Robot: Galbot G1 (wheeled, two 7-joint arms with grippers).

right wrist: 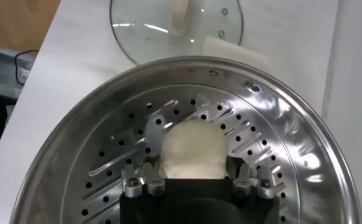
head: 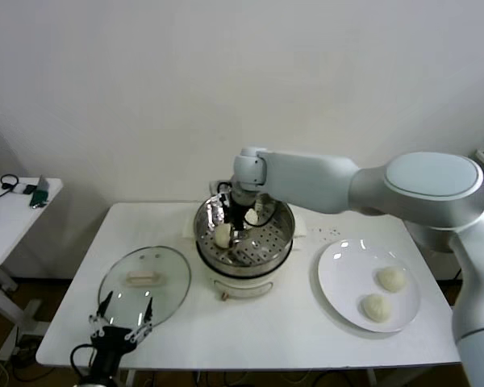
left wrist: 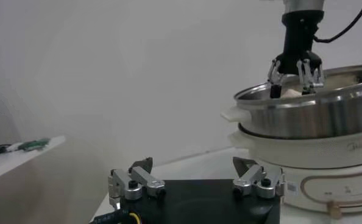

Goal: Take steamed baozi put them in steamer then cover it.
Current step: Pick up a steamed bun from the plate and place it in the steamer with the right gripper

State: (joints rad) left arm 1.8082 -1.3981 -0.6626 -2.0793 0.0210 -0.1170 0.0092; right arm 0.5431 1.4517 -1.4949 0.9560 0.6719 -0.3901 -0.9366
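The steamer is a shiny perforated basket on a cream pot base in the middle of the table. My right gripper reaches down into it and is open, its fingers either side of a baozi that rests on the perforated bottom. A second baozi lies in the basket to the right of it. Two more baozi lie on the white plate at the right. My left gripper hangs open and empty at the table's near left edge, beside the glass lid.
The glass lid with its cream handle lies flat on the table left of the steamer. A small white side table with cables stands at the far left. A wall runs close behind the table.
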